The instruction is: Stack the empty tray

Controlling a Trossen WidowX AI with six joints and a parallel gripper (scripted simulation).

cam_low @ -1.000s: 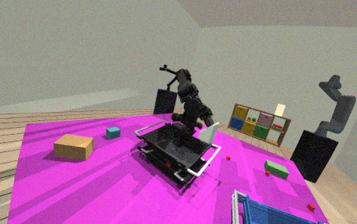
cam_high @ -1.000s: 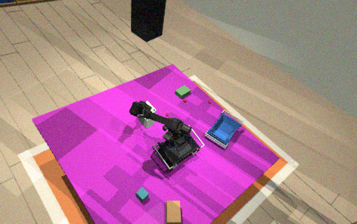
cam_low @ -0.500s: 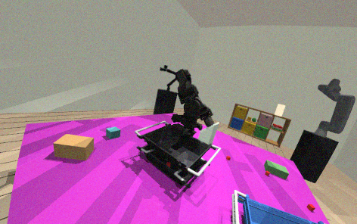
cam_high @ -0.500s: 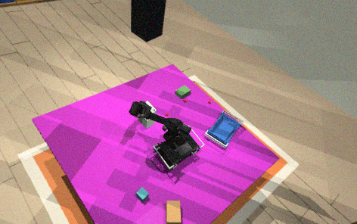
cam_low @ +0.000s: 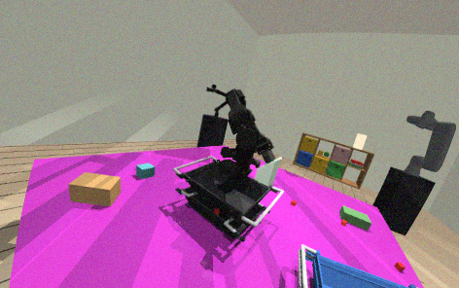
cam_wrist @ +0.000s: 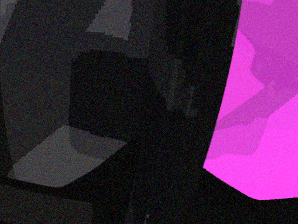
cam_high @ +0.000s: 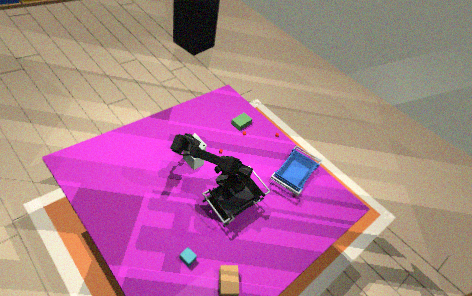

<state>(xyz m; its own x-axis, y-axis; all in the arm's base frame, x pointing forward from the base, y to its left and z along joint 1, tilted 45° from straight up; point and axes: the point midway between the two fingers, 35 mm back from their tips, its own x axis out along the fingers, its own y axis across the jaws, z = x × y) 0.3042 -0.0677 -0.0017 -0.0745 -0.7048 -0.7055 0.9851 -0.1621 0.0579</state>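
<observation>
Magenta table (cam_high: pixel 125 200) bearing trays (cam_high: pixel 296 170), scattered blocks (cam_high: pixel 188 256).

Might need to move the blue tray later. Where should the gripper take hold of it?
Pinch a long side wall of the blue tray from straight above. Its walls look thin and upright, the top is open, and the wire bars sit at the two ends, leaving the sides free.
</observation>
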